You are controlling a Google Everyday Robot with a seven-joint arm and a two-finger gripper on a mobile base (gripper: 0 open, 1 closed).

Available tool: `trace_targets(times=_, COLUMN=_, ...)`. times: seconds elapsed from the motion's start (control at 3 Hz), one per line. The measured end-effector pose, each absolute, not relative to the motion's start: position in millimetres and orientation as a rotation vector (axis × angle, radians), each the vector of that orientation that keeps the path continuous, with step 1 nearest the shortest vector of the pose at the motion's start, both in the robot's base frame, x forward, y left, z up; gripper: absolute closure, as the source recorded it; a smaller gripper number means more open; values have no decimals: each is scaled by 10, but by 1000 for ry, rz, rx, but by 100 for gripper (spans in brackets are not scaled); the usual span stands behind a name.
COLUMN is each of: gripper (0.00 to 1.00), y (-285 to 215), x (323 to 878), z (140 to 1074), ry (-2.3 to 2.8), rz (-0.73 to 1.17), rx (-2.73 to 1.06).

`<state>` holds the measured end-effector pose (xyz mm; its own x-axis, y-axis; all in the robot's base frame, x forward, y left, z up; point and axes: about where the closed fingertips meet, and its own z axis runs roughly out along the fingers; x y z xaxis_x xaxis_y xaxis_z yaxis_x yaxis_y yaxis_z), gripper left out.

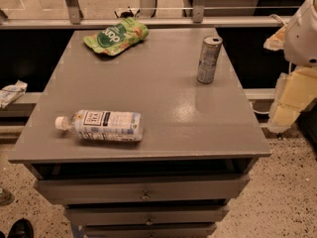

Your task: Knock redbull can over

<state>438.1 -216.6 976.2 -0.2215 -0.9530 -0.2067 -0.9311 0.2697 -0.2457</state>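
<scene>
The redbull can (209, 59) stands upright on the grey table (163, 103), near its far right edge. It is slim, silver and blue, with a shiny top. My gripper (291, 99) hangs off the table's right side, beyond the edge, higher than the can and to its right. It does not touch the can. The white arm housing (303, 31) is above it at the frame's right edge.
A clear water bottle (101, 125) with a white cap lies on its side at the front left. A green snack pouch (117, 35) lies at the far left. Drawers (143, 187) sit under the tabletop. A rail (148, 21) runs behind the table.
</scene>
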Motion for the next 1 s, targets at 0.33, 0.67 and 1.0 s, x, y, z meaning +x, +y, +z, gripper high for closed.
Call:
trace_targets(times=0.33, gripper=0, y=-2166, x=4382, z=9763, ry=2232, rz=-99, rx=-1724)
trace_targets(times=0.67, gripper=0, y=-2188, x=4516, z=9792, ry=2195, rz=-96, rx=-1686)
trace_targets(times=1.0, gripper=0, y=-2248, x=4812, z=9704, ry=2125, rz=-39, rx=-1605)
